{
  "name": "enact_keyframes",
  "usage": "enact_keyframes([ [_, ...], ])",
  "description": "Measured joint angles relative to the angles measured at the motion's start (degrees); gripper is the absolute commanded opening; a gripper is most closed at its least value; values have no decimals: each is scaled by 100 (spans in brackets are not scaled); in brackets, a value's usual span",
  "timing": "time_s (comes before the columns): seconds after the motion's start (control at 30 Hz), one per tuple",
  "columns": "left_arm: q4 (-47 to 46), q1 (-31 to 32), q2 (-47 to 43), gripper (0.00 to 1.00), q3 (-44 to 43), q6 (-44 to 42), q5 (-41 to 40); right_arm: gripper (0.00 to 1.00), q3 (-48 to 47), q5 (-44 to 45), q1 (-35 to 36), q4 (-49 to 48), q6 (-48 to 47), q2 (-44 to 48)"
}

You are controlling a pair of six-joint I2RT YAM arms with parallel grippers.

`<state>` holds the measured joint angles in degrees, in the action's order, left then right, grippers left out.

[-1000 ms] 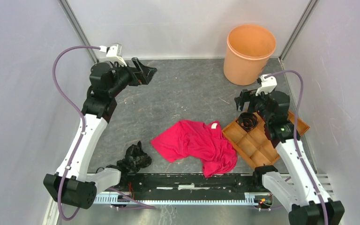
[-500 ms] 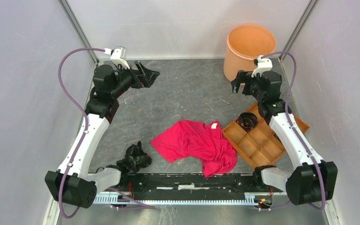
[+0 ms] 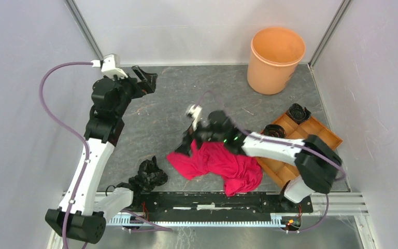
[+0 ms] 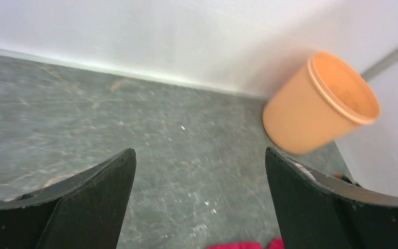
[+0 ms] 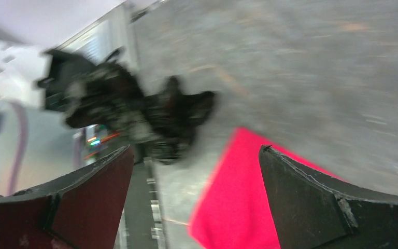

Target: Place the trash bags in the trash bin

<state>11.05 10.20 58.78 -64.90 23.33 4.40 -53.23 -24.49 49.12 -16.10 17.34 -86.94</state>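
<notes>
- Far-left corner of the scratched grey table top (image 3: 186, 98): the left gripper (image 3: 144, 79) hangs there with its fingers spread wide and nothing between them
- In its wrist view the left gripper (image 4: 199, 158) frames mostly bare table and the back wall
- The right gripper (image 3: 187, 144) is reached across to mid-table, over the far-left edge of the crumpled red cloth garment (image 3: 223, 161); its jaws stand apart and empty
- Its wrist view is blurred, though I can make out the same wide gap in the right gripper (image 5: 194, 153)
- The crumpled glossy black plastic trash bag (image 3: 147, 175) lies on the table by the near edge, just left of the red cloth – neither claw touches it
- From the right wrist the trash bag (image 5: 155, 111) sits ahead of the fingers, past a corner of red cloth (image 5: 238, 197)
- The round pale-orange plastic trash bin (image 3: 275, 59) stands upright at the far right, well apart from the bag; the left wrist view catches it too (image 4: 318, 104)
- The flat brown compartment tray (image 3: 321, 132) sits at the right, with the cloth's edge against its near-left corner; I cannot tell what the two black items (image 3: 298, 111) in it are
</notes>
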Motion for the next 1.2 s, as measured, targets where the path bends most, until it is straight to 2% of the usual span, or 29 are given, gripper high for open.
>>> enact_keyframes([
  [0.13,2,-35,-304,100,0,-4,-704,98,2,-107,1244,-942,601,-702],
  [0.33,15,-79,-223,100,7,-4,-911,94,-256,-22,1908,-1886,1451,-1453],
  [0.43,85,-105,-168,100,28,-4,-931,85,-597,278,2116,-1840,1589,-1731],
  [0.5,118,-116,-168,100,46,-4,-949,76,-957,577,2260,-1596,1580,-1902],
  [0.63,129,-146,-168,100,48,-4,-1025,41,-1591,1060,2531,-1244,1532,-2218],
  [0.73,129,-149,-168,100,48,-4,-1040,16,-1613,1276,2647,-1143,1554,-2328],
  [0.77,129,-149,-168,100,48,-4,-1040,11,-1589,1325,2662,-1121,1528,-2345],
  [0.83,129,-149,-168,100,48,-4,-1040,1,-1486,1427,2640,-1051,1449,-2352],
  [0.93,131,-149,-153,100,48,-4,-1036,0,-1178,1547,2365,-1119,1204,-2304],
  [1.07,267,-153,-2,100,-11,-9,-1117,0,-739,1681,1504,-1342,813,-2109],
  [1.2,393,-264,195,100,-39,-9,-1180,0,-1414,1497,374,-1200,398,-2203],
])
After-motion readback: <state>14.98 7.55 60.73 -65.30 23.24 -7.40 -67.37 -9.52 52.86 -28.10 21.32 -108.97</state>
